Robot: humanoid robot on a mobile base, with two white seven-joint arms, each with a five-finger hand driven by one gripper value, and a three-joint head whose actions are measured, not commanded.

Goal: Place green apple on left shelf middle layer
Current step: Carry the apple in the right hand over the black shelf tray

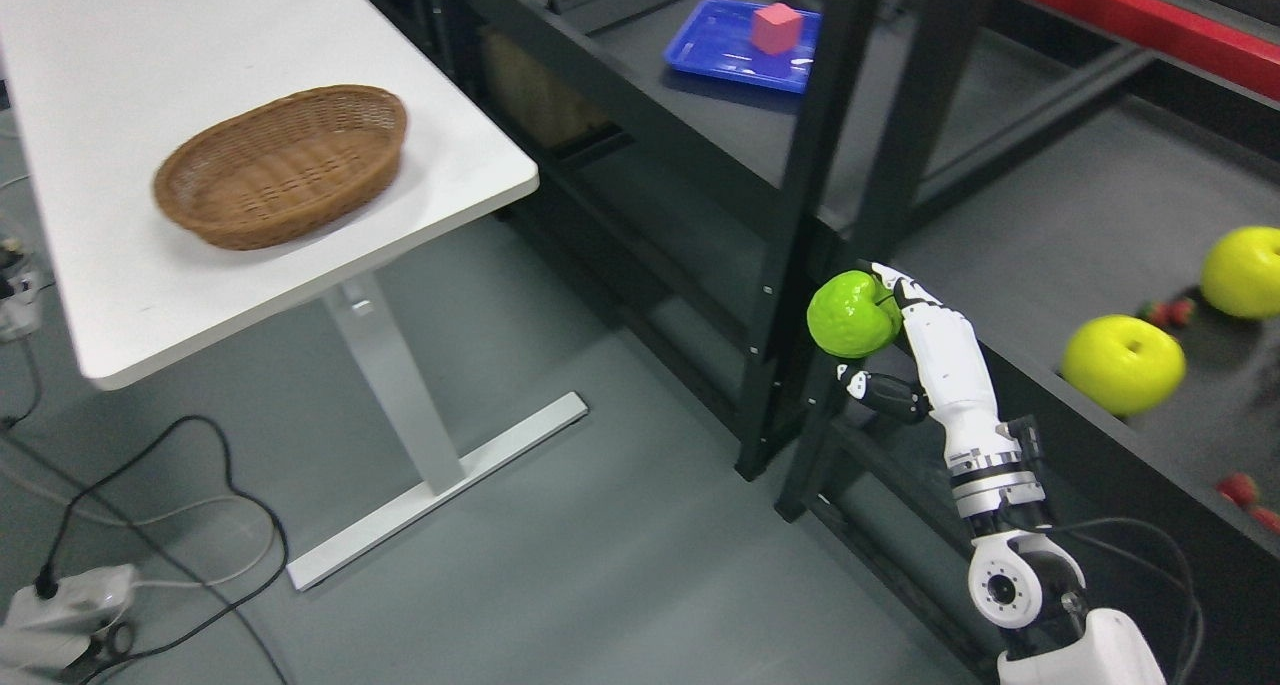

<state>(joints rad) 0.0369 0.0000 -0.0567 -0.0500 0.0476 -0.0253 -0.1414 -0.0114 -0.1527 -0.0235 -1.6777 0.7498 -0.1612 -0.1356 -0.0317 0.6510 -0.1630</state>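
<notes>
Green and glossy, the apple [852, 313] sits in our right hand [900, 350], whose arm comes up from the lower right corner. The white fingers wrap the fruit from its right side, with the dark-tipped thumb [880, 390] curled beneath it, so we read the hand as clamped on the apple. The fruit is in the air, in front of the black uprights [795, 205] that stand between two shelf bays. It rests on nothing.

What the coming move turns on, as we judge it, is which way the goal lies from the fruit. The apple juts out of the hand toward the upper left, and the bay we take for the left shelf lies that same way: its grey board [700, 115], carrying a blue tray [740, 50] with a pink cube [776, 27], is up and to the left, beyond the uprights. Whether that board is the middle layer we cannot say for sure, since the layers above and below are only partly in view. The wrist runs long from lower right to upper left, so a reach along its own line would head roughly toward that bay, but the uprights stand close beside the fruit and must be cleared first.

On the right, two yellow-green apples [1123, 363] lie on the other shelf. Our left arm is not in sight, so the right hand is the only one placed to do this.

A wicker basket [280, 165] sits on the white worktop [120, 295], well apart on the left.
</notes>
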